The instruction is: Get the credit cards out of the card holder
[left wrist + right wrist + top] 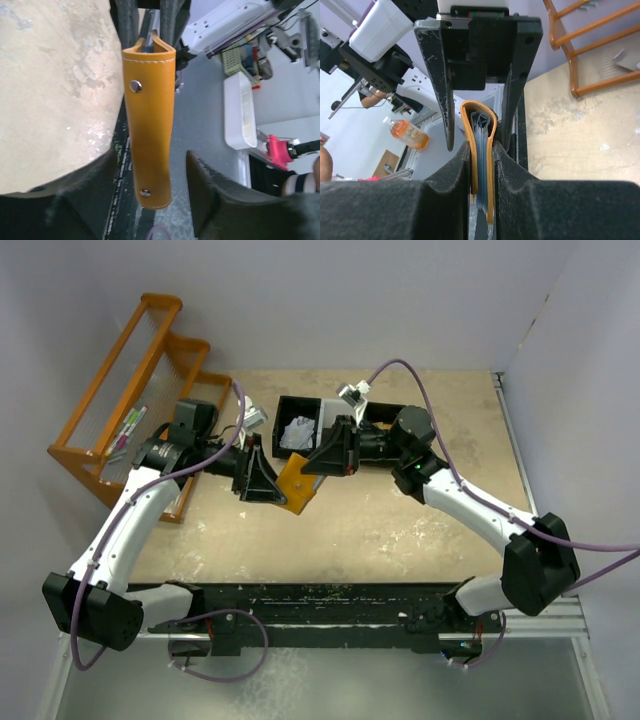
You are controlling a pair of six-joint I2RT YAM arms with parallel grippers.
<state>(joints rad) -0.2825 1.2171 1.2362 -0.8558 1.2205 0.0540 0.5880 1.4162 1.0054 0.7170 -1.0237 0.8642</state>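
The tan-orange card holder (297, 483) hangs folded in the air between my two grippers, above the table's middle. My right gripper (322, 462) is shut on it; in the right wrist view its pads (457, 175) pinch both leather sides (465, 135), with pale blue-grey inner layers (481, 150) showing edge-on. I cannot tell any credit cards apart from those layers. My left gripper (262, 478) is open, and its fingers (210, 190) straddle the holder's snap-studded end (149, 125) with a gap on the right side.
A black three-compartment tray (300, 400) stands just behind the grippers, with crumpled white scraps (297, 432) in it. An orange wire rack (130, 390) holding pens lies at the far left. White walls close the back and right.
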